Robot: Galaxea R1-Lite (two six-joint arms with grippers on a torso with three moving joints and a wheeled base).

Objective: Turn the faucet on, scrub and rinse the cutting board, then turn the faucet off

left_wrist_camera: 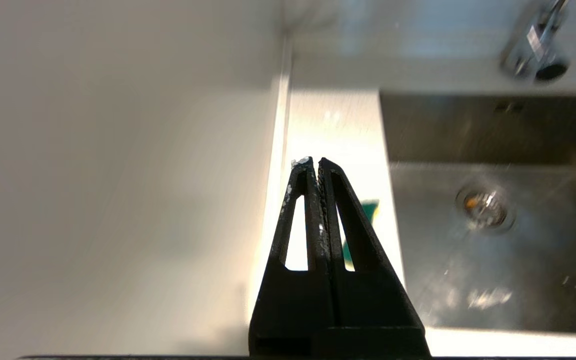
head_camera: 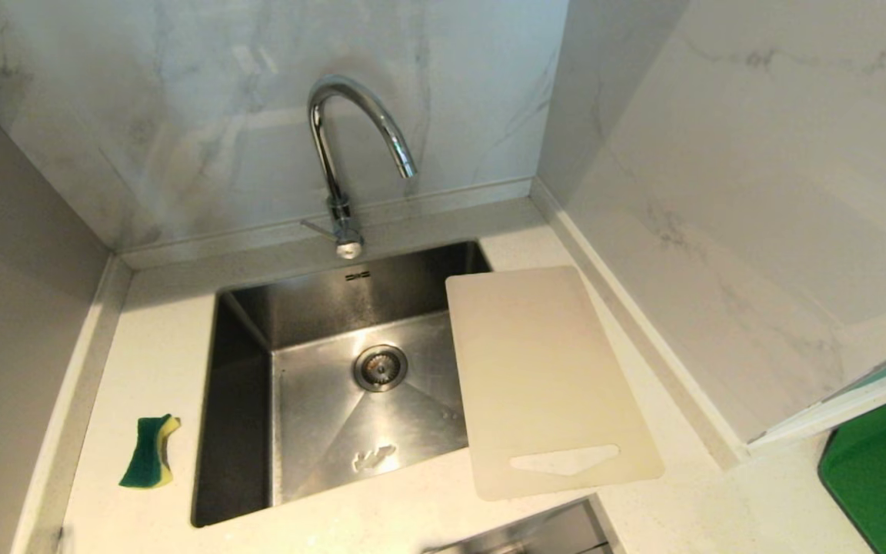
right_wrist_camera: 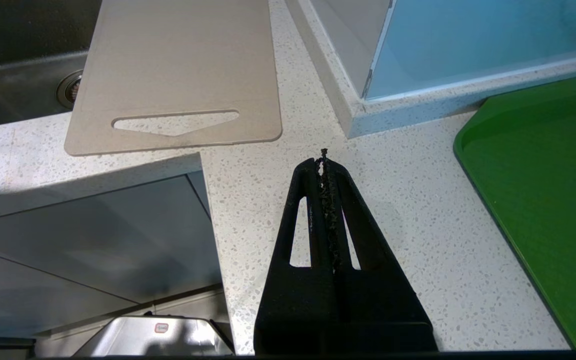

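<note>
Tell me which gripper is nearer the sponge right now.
Left. The left gripper, shut, hovers above the sponge on the counter left of the sink. The right gripper, shut, is over the counter right of the sink, by the cutting board.

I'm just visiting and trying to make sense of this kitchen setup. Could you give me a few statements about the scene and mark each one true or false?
1. The cutting board lies partly over the sink's right edge. True.
2. Water is running from the faucet. False: no stream shows, and the basin holds only a few drops.
3. A green and yellow sponge lies on the counter left of the sink. True.
4. The left gripper holds the sponge. False: its jaws are shut on nothing, above the counter.
5. The right gripper rests on the cutting board. False: it hangs shut over bare counter, apart from the board.
</note>
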